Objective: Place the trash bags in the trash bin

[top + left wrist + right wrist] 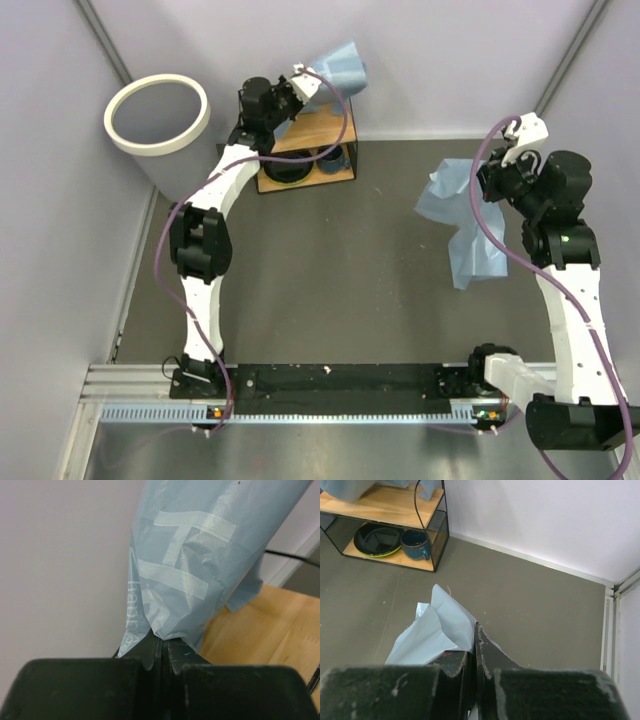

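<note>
My left gripper point(300, 85) is shut on a light-blue trash bag point(338, 68), held above the wooden shelf at the back; in the left wrist view the bag point(200, 560) with white lettering hangs from the closed jaws point(162, 642). My right gripper point(497, 165) is shut on a second light-blue trash bag point(465, 230) that hangs over the floor at the right; it shows in the right wrist view point(432, 630) at the jaws point(476, 630). The trash bin point(158, 115), whitish with a thick white ring rim, stands at the far left, left of the left gripper.
A black-wire-framed wooden shelf point(335, 172) stands against the back wall, holding a dark bowl point(377, 539) and a dark cup point(415, 544). Walls close in the left, back and right sides. A metal rail point(330, 400) runs along the near edge.
</note>
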`<control>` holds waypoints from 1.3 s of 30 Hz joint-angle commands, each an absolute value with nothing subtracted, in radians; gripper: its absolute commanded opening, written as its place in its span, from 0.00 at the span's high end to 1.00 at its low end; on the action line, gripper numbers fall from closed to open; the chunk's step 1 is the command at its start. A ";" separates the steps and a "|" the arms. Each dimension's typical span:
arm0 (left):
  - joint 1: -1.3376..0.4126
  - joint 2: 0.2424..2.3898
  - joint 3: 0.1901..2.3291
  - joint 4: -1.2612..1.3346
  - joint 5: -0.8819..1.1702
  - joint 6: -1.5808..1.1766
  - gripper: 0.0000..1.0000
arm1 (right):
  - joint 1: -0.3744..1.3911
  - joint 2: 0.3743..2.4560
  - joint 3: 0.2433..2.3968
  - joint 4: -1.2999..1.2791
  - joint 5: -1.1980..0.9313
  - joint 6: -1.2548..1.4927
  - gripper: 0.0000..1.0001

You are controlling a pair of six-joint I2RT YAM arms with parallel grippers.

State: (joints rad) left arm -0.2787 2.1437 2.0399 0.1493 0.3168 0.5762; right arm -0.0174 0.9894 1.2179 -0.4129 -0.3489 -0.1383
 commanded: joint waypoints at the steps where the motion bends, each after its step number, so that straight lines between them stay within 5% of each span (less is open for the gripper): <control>1: -0.264 2.166 2.051 0.236 0.331 0.669 1.00 | -0.028 0.982 1.213 -0.393 -0.347 -0.147 1.00; 13: -0.212 2.168 1.951 0.097 0.367 0.796 0.98 | -0.028 0.986 1.223 -0.396 -0.362 -0.135 1.00; 17: -0.210 2.094 1.898 0.068 0.423 0.749 0.46 | -0.028 0.989 1.236 -0.402 -0.382 -0.133 1.00; 24: -0.209 1.953 1.858 0.018 0.515 0.631 0.10 | -0.026 1.015 1.267 -0.410 -0.465 -0.110 1.00; 29: -0.212 1.839 1.847 0.027 0.676 0.406 0.01 | -0.025 1.075 1.339 -0.410 -0.574 -0.058 1.00; 39: -0.216 1.475 1.553 -0.047 0.920 0.213 0.08 | 0.110 1.174 1.531 -0.407 -0.877 0.064 1.00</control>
State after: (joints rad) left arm -0.2123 1.6344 1.6863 0.0174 0.7254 0.2684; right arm 0.0341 1.2037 1.4609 -0.4358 -0.6582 -0.0315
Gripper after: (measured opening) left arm 0.926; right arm 0.004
